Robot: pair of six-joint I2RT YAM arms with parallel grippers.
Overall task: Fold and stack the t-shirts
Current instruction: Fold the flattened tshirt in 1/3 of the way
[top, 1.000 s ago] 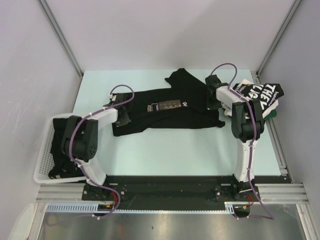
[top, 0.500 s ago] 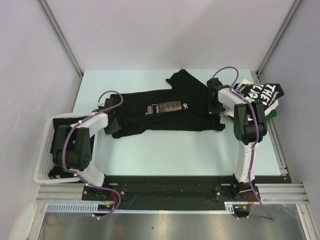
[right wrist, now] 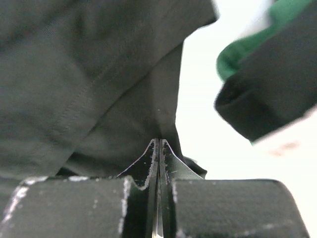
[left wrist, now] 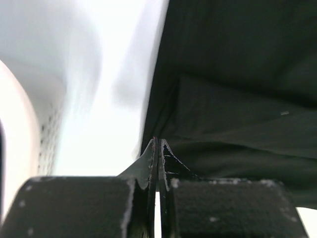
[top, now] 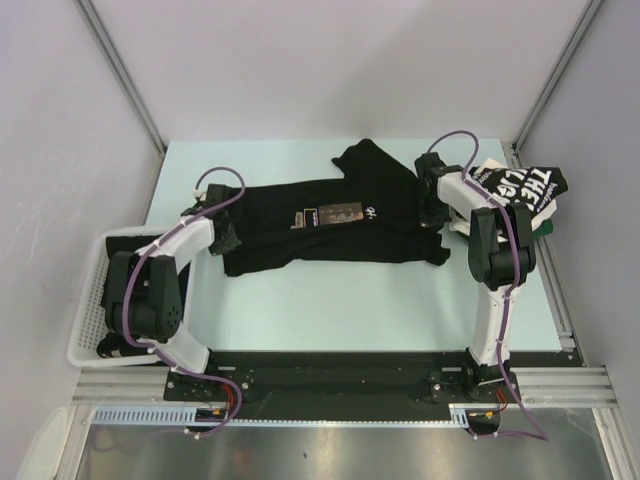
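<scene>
A black t-shirt (top: 335, 225) with a small rectangular chest print lies partly folded across the middle of the table, one sleeve pointing to the far side. My left gripper (top: 224, 232) is shut, its tips (left wrist: 158, 141) low against the shirt's left edge (left wrist: 233, 99). My right gripper (top: 434, 208) is also shut, its tips (right wrist: 158, 141) resting on the shirt's right edge (right wrist: 89, 84). No cloth shows between either pair of jaws. A folded t-shirt with big white block lettering (top: 520, 188) tops a stack at the right.
A white mesh basket (top: 85, 310) with dark cloth inside stands at the table's left edge, its wall (left wrist: 47, 139) close to my left gripper. Green cloth (right wrist: 237, 54) peeks from under the right stack (right wrist: 267, 94). Metal frame posts rise at both far corners.
My left gripper has slid left, from over the shirt to its left edge. My right gripper has shifted slightly toward the near right, and the shirt's lower right corner has bunched a little.
</scene>
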